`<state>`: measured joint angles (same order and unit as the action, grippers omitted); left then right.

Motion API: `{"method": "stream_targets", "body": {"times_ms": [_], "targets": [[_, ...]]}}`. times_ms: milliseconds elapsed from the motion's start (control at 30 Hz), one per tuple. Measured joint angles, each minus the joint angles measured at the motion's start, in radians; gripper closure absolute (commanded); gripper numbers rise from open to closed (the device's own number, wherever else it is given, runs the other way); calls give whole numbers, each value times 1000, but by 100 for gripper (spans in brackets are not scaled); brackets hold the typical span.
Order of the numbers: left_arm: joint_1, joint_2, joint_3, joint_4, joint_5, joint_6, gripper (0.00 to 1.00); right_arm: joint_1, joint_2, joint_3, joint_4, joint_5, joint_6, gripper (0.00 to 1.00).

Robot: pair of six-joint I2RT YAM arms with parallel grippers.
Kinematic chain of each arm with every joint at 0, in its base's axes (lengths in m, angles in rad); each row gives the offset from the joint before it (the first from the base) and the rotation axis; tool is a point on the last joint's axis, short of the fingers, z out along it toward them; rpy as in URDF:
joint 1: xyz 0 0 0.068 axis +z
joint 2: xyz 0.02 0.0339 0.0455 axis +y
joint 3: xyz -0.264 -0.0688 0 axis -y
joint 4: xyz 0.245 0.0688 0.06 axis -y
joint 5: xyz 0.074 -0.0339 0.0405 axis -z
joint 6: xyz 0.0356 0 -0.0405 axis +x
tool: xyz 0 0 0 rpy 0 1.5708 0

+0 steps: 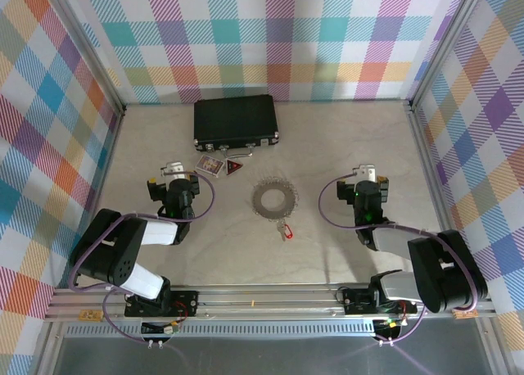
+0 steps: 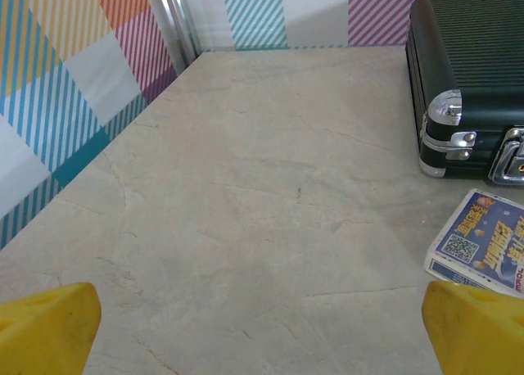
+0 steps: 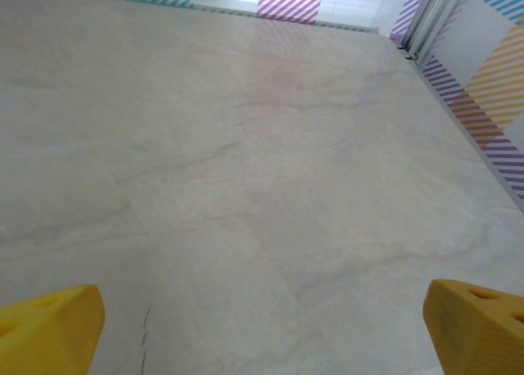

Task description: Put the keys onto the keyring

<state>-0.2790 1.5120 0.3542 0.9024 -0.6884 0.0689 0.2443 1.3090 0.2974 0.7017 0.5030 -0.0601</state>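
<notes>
Nothing was done yet: the keys (image 1: 285, 230) lay loose just beside the keyring (image 1: 273, 200), left gripper (image 1: 173, 171) and right gripper (image 1: 366, 174) both gaping, empty

Table (image 1: 344, 146) with case (image 1: 236, 121), keyring (image 1: 273, 200), keys (image 1: 285, 230)

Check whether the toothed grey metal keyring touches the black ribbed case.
Apart. The top view shows bare table between the keyring and the case.
</notes>
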Motion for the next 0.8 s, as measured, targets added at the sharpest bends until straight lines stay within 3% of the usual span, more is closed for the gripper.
{"method": "stream_targets", "body": {"times_ms": [500,800], "targets": [[3,23,15,31,26,7,0,-106,136,89,73,-114,48,1],[26,23,32,-13,76,6,0,-164,198,171,-11,-179,83,1]]}}
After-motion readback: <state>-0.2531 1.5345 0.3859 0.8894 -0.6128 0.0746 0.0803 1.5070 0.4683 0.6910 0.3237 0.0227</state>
